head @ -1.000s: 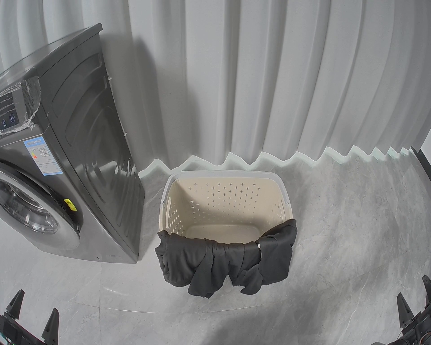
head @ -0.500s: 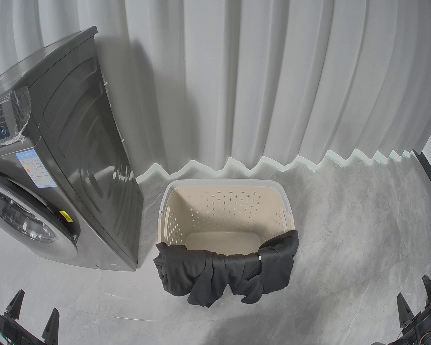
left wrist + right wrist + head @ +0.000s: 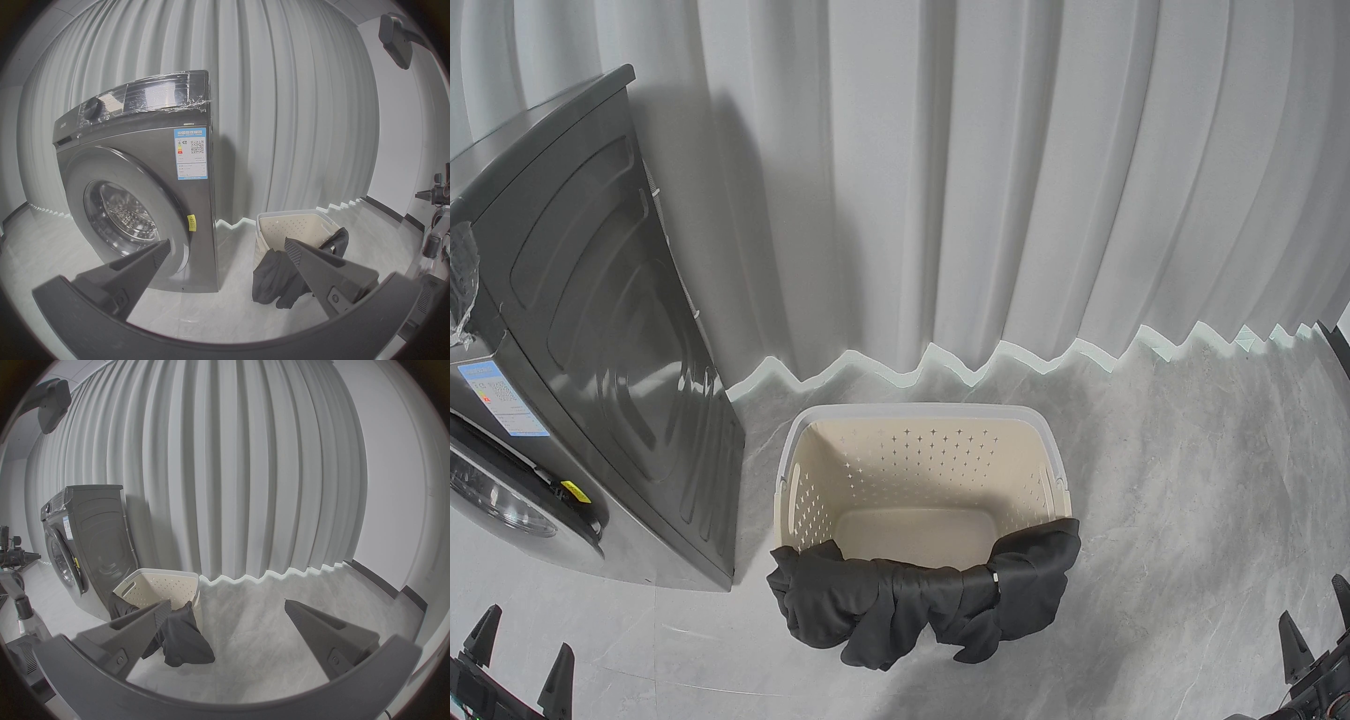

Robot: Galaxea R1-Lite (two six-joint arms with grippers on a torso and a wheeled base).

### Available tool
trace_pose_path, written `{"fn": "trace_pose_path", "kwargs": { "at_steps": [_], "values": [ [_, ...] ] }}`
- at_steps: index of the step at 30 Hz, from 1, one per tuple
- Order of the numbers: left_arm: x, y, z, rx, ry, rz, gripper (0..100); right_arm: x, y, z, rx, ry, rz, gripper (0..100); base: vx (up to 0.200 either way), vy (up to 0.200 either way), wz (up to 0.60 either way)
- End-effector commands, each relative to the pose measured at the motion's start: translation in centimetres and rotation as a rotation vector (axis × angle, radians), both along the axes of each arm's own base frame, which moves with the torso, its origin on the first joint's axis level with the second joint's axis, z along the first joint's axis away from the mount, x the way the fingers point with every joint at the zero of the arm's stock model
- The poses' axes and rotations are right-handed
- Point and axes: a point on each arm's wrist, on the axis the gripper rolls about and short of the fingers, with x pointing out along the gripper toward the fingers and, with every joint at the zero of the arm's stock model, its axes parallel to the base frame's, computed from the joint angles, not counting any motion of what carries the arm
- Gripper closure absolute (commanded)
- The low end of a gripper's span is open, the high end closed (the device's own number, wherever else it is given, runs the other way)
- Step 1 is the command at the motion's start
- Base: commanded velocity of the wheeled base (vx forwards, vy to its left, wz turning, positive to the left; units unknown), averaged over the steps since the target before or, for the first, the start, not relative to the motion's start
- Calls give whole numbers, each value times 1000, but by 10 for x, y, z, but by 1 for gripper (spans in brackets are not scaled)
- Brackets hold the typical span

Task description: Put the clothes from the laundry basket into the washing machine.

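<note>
Cream plastic laundry basket (image 3: 919,410) standing upright on the grey stone-look floor (image 3: 1200,487), just beside the dark grey washing machine (image 3: 609,356) and in front of white pleated curtains (image 3: 1012,187). Dark grey clothes (image 3: 900,600) draped over the basket's near rim, hanging down its outer wall, bunched in the middle. Left jaws low at the near left, spread apart, well short of the basket. Right jaws low at the near right, likewise spread apart.

The washer (image 3: 591,375) runs off the head view's left edge, which cuts away most of its door (image 3: 497,497). The clothes (image 3: 919,600) drape over and hide the near rim of the basket (image 3: 919,411). The bottom corners cut the left gripper (image 3: 525,647) and right gripper (image 3: 1312,619) down to their fingers and part of their bodies.
</note>
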Motion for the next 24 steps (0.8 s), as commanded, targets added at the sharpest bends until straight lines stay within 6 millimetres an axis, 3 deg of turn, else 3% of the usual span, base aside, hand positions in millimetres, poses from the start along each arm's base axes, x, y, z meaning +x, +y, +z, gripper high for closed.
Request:
{"fn": "trace_pose_path", "kwargs": {
  "at_steps": [1, 3, 12, 18, 24],
  "values": [
    [0, 0, -5, 1, 0, 0, 0, 0, 0, -5, 0, 1, 1, 0, 0, 0, 0],
    [0, 0, -5, 1, 0, 0, 0, 0, 0, -5, 0, 1, 1, 0, 0, 0, 0],
    [0, 0, -5, 1, 0, 0, 0, 0, 0, -5, 0, 1, 1, 0, 200, 0, 0],
    [0, 0, -5, 0, -2, 0, 0, 0, 0, -5, 0, 1, 1, 0, 0, 0, 0],
    [0, 0, -5, 0, 0, 0, 0, 0, 0, -5, 0, 1, 1, 0, 200, 0, 0]
  ]
}}
